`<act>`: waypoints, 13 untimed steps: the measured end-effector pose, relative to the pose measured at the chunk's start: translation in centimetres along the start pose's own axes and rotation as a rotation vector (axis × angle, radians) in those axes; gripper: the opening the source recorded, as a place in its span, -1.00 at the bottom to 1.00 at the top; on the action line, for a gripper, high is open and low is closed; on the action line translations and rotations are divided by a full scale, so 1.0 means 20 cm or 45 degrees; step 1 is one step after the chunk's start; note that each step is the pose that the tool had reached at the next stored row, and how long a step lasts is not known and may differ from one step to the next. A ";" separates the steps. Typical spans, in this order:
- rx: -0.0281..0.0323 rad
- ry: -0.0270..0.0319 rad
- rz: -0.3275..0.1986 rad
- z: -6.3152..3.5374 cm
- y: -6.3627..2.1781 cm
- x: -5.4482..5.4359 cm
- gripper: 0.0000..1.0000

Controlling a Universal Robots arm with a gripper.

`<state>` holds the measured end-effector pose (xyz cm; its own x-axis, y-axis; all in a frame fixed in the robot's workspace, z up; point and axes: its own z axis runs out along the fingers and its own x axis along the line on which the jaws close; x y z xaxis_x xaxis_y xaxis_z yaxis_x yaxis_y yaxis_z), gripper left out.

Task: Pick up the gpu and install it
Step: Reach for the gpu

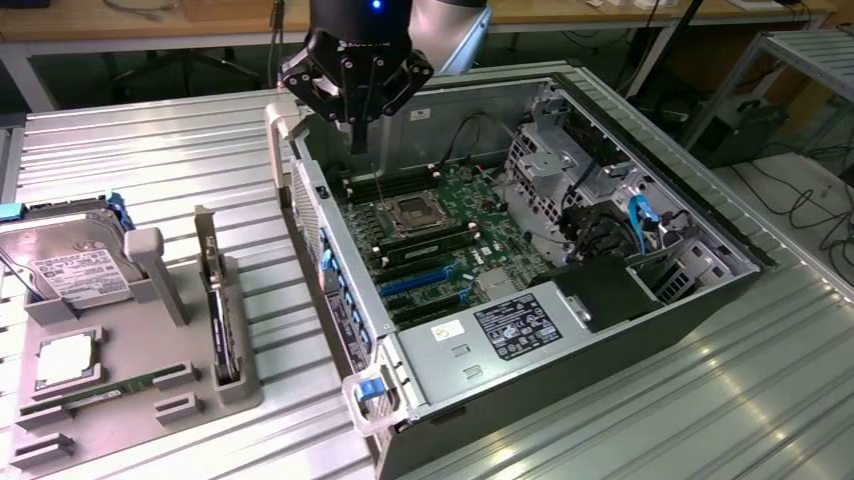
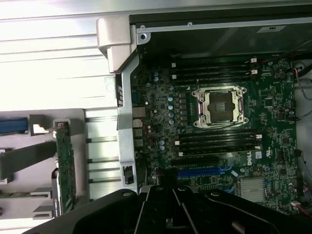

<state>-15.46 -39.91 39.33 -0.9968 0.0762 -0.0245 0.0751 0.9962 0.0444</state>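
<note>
Gripper: the gripper (image 1: 358, 140) hung over the rear edge of the open computer case (image 1: 707, 285), above the motherboard (image 1: 447, 235). Its fingers looked drawn together into one narrow tip, with nothing between them.
Gpu: the gpu (image 1: 223, 320) stood on edge in the grey holder (image 1: 160, 300) on the table, beside the case and well apart from the gripper. The wrist view showed the same green card (image 2: 65, 165) upright in its slot.
Expansion slots: the blue slot (image 2: 204, 171) below the CPU socket (image 2: 220, 106) was bare, with no card seated.
Other parts: the hard drive (image 1: 74, 270) and the memory stick (image 1: 120, 390) sat in the same holder (neither belongs to this task).
Progress: at the very start, by the look of it – the card was not picked up and not installed, so both grasp and seating were left to do.
</note>
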 end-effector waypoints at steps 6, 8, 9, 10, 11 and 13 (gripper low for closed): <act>0.0000 0.0000 0.000 0.000 -0.001 0.01 -0.79; 0.0000 0.0000 0.000 0.000 -0.001 0.01 -0.79; 0.0000 0.0000 0.000 0.000 -0.001 0.01 -0.79; 0.0001 0.0001 0.000 0.000 -0.001 0.01 -0.79; 0.0000 0.0000 0.000 0.000 -0.001 0.02 -0.79; 0.0000 0.0000 0.000 -0.001 -0.002 0.02 -0.79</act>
<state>-15.85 -39.91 39.33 -0.9968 0.0762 -0.0245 0.0751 0.9962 0.0444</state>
